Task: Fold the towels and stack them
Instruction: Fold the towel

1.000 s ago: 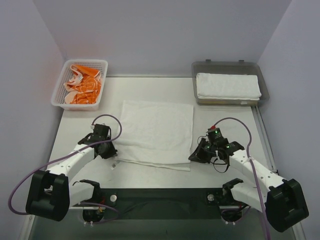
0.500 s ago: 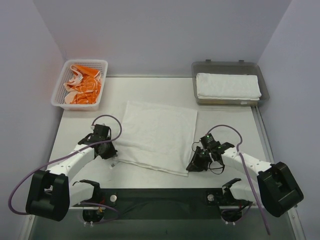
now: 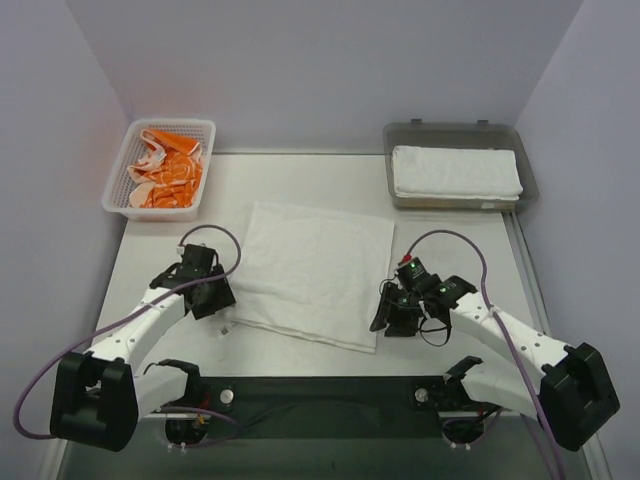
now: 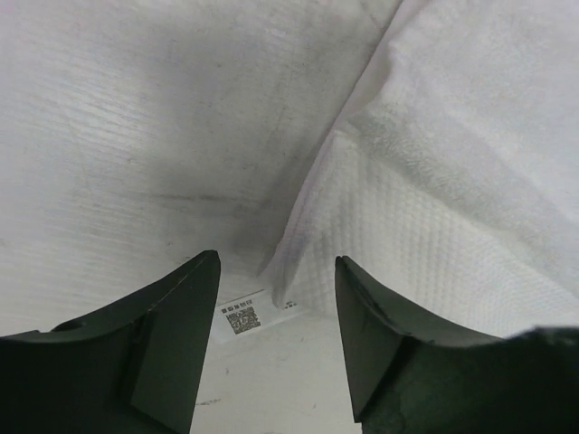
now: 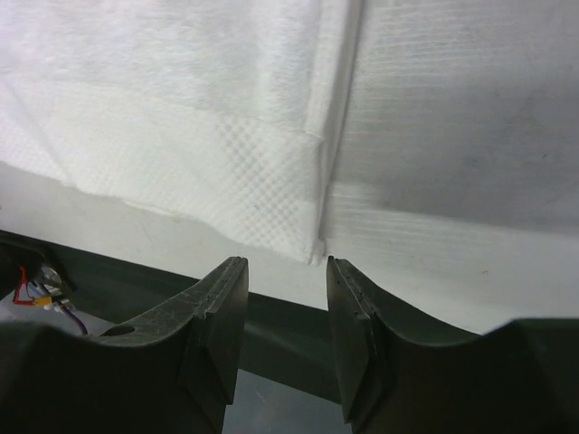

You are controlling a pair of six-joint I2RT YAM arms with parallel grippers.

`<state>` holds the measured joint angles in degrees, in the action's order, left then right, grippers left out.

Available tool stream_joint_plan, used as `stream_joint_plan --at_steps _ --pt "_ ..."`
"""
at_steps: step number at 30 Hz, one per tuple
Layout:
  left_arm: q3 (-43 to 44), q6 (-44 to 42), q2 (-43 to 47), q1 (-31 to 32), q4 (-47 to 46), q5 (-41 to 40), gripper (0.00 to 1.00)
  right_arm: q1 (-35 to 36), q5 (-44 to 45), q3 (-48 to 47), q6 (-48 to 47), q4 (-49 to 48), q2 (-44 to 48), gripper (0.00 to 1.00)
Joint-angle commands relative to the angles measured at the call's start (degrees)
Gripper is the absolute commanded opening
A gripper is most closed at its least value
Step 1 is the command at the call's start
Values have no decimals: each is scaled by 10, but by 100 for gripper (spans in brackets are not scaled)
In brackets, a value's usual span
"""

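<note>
A white towel lies flat in the middle of the table, slightly askew. My left gripper hovers over its near left corner. In the left wrist view that gripper is open, with the towel corner and its small printed label lying loose between the fingers. My right gripper is at the near right corner. In the right wrist view it is open just short of the towel, holding nothing. A folded white towel lies in the tray. Orange-and-white towels fill the basket.
The white mesh basket stands at the back left and the grey tray at the back right. The table's dark front edge runs just below the right fingers. Both arms' cables loop above the table.
Both grippers have opened and let go of the towel's near corners. The towel's near right corner was pulled towards the front and now rests on the table. The right arm has drawn slightly back.
</note>
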<state>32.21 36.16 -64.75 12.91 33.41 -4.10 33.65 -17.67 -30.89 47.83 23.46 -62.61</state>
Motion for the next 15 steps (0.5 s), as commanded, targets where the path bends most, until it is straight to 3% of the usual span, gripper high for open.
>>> stream_joint_plan --at_steps 1,6,11,15 --pt "56 -28 41 -3 40 -29 65 19 45 -50 -21 73 27 40" --pt "97 -37 84 8 80 -17 65 32 62 -71 -10 71 36 37" --pt "99 -3 75 63 64 0 49 34 25 -59 2 14 0 24" --pt "63 15 27 92 10 15 43 34 -15 -23 12 -57 -60 22"
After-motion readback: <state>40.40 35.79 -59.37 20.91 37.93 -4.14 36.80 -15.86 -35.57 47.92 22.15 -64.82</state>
